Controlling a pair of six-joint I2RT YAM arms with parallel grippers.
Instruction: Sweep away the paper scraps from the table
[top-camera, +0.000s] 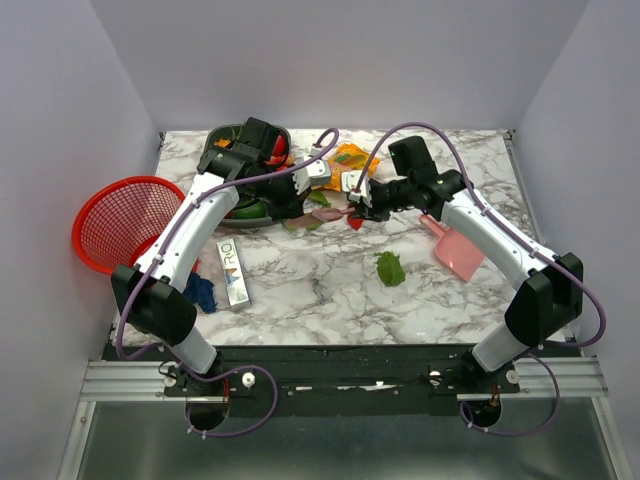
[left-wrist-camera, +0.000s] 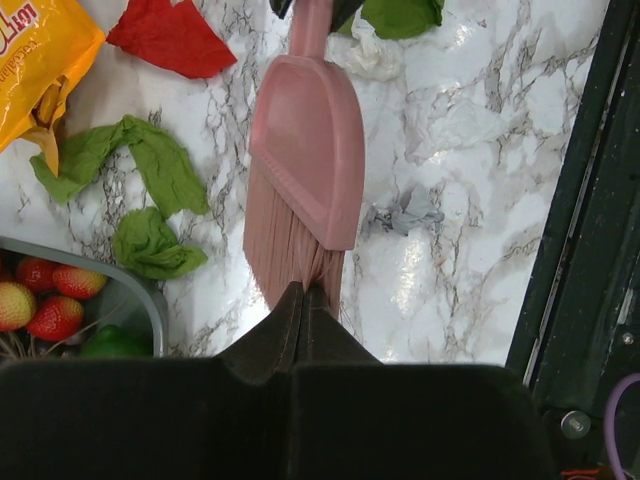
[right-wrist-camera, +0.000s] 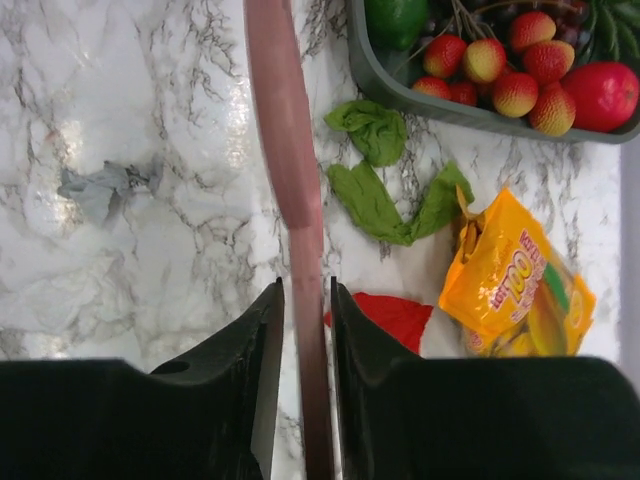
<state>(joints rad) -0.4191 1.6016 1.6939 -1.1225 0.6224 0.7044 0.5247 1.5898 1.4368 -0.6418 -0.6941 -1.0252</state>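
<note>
Paper scraps (top-camera: 390, 268) are lying scattered over the marble table (top-camera: 330, 300): one green piece is sitting alone in the open middle, a blue one is tucked by the left arm's base, and a green-and-red cluster is crowding the back, between the fruit tray (right-wrist-camera: 400, 85) and the orange snack bag (right-wrist-camera: 510, 290). Right over that cluster, both arms are sharing the pink brush (left-wrist-camera: 305, 140). The left gripper (left-wrist-camera: 300, 292) is pinching the bristle tips with its fingers pressed together, while the right gripper (right-wrist-camera: 305, 290) is clamping the handle, one finger on each side. It looks like a handover, getting the brush into a proper sweeping grip. The pink dustpan (top-camera: 457, 250) is waiting flat beside the right arm, near the lone green scrap, probably so the pile can be pushed its way.
</note>
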